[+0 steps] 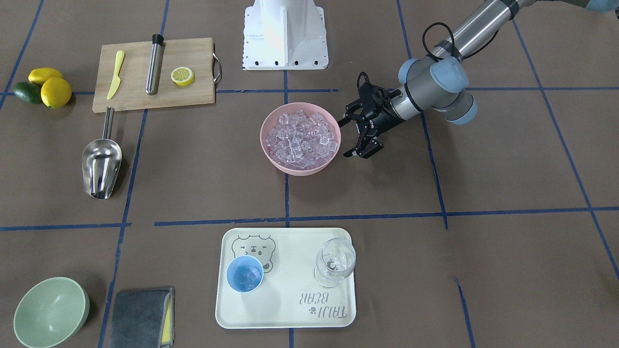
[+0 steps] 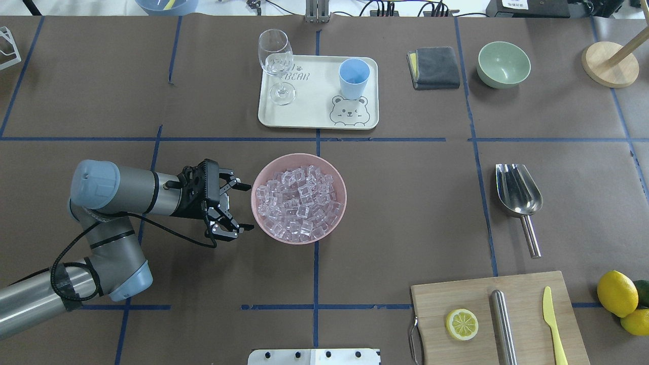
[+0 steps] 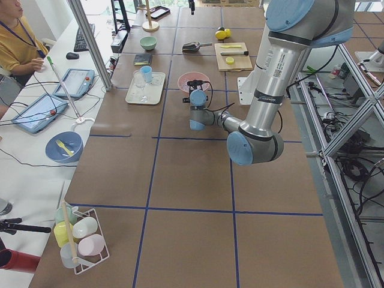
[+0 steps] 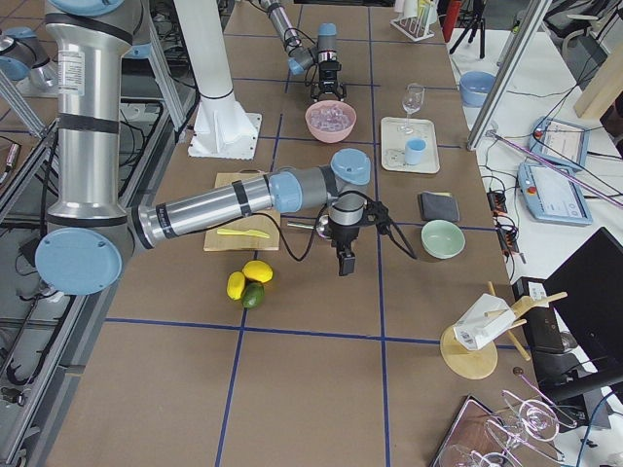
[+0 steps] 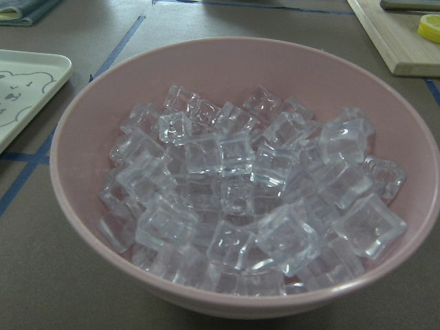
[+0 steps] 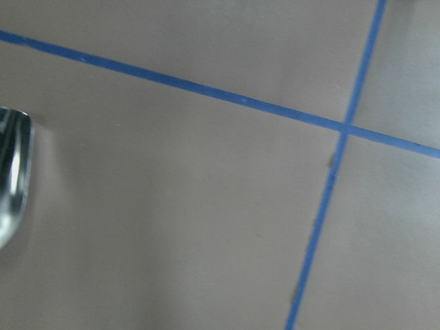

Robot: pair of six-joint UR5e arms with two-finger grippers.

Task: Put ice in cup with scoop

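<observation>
The ice (image 1: 301,137) fills a pink bowl (image 1: 271,150) at mid table and also shows close up in the left wrist view (image 5: 247,199). My left gripper (image 1: 349,137) is open and empty, slanted down toward the table, right beside the bowl's rim (image 2: 249,207). The light-blue cup (image 1: 244,273) stands on a cream tray (image 1: 290,314) and holds a few cubes. The steel scoop (image 1: 100,164) lies alone on the table, held by nothing (image 2: 517,195). My right gripper (image 4: 346,255) hangs above the table near the scoop. It is open.
A clear goblet (image 1: 334,263) stands on the tray. A cutting board (image 1: 154,94) carries a yellow knife, a steel cylinder and a lemon half. Lemons and a lime (image 1: 43,87), a green bowl (image 1: 51,311) and a grey cloth (image 1: 141,318) lie around.
</observation>
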